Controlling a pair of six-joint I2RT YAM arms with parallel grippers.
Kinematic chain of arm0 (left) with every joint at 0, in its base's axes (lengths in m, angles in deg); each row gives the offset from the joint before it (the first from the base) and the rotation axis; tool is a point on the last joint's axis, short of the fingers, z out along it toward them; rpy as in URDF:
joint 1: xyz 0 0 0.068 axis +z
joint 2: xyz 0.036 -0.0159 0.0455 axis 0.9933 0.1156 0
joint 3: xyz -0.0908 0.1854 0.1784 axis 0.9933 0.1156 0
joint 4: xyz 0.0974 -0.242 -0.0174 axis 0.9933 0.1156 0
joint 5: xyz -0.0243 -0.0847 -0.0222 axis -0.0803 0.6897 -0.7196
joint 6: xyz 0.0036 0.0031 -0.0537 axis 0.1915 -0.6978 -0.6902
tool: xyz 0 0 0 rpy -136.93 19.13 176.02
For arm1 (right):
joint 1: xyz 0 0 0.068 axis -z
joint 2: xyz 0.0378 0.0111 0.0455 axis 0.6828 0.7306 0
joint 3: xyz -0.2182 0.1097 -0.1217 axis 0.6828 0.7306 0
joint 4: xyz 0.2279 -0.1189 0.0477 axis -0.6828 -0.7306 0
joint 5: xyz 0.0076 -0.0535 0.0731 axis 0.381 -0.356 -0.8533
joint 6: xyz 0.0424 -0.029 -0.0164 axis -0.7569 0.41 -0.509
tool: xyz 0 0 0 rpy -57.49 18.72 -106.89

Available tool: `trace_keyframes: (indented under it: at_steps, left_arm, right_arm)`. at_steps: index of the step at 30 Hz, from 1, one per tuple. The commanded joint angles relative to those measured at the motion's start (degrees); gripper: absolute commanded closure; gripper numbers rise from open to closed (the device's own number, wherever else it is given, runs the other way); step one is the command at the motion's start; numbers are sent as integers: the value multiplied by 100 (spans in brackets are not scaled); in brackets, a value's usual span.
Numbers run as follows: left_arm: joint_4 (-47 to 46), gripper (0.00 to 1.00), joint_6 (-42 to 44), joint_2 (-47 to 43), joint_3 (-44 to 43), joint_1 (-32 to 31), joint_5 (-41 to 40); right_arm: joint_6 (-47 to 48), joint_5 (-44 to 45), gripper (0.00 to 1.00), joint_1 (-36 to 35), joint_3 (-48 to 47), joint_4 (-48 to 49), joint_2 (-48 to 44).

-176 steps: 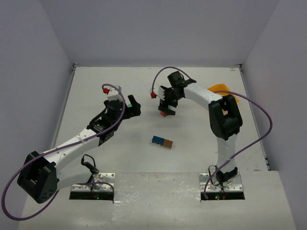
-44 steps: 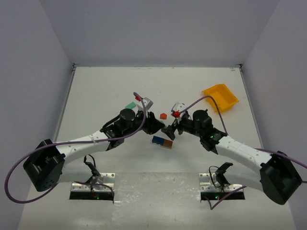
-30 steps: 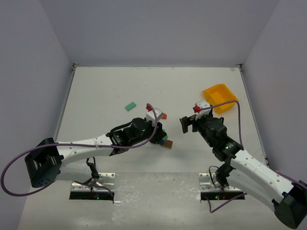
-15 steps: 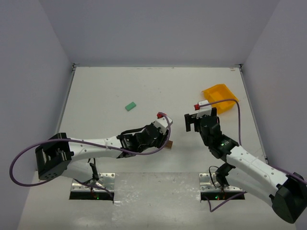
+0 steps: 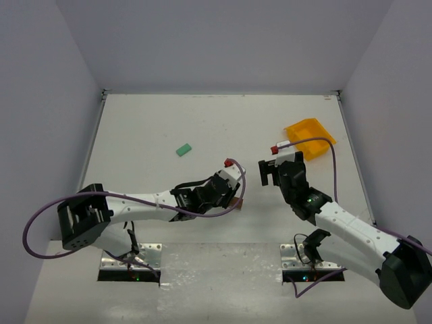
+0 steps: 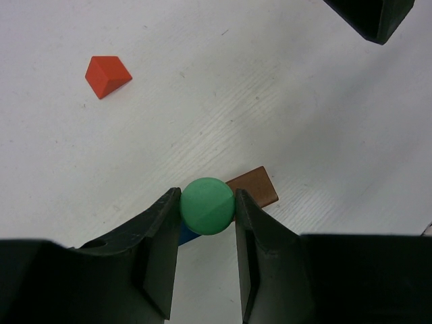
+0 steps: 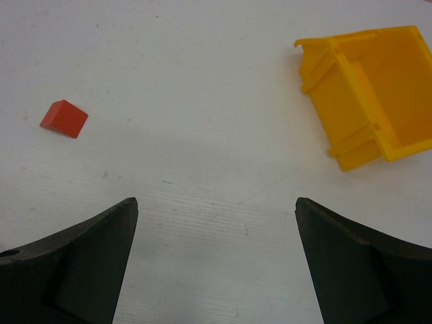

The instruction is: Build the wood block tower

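Left to right: a mint green block [image 5: 183,150] lies alone on the table [image 5: 148,121]. The left gripper [image 6: 207,196] pinches a round green block [image 6: 207,208] directly over the brown block [image 6: 255,187] and the blue block [image 6: 187,235], both flat on the table; whether it touches them cannot be told. A red block [image 6: 106,75] lies apart. The right gripper [image 7: 214,209] hangs spread wide, holding nothing, near the yellow bin [image 7: 371,94]

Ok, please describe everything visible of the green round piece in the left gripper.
The green round piece looks like matte painted wood, with a faint crease across its face. The left gripper clamps it from both sides. It is above the brown block and blue block; whether it touches them cannot be told.
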State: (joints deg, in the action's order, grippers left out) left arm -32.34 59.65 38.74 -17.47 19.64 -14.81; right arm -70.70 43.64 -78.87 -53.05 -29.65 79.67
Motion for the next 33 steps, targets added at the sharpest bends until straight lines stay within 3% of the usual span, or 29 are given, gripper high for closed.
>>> trace_keyframes:
  at_steps: [1, 33]
  left_arm:
    - [-165, 100, -39, 114, -302, -52, 10]
    - [100, 95, -96, 207, -416, -48, 53]
  right_arm:
    - [-54, 90, 1, 39, -260, 186, -13]
    - [-13, -24, 1, 57, -301, 186, 108]
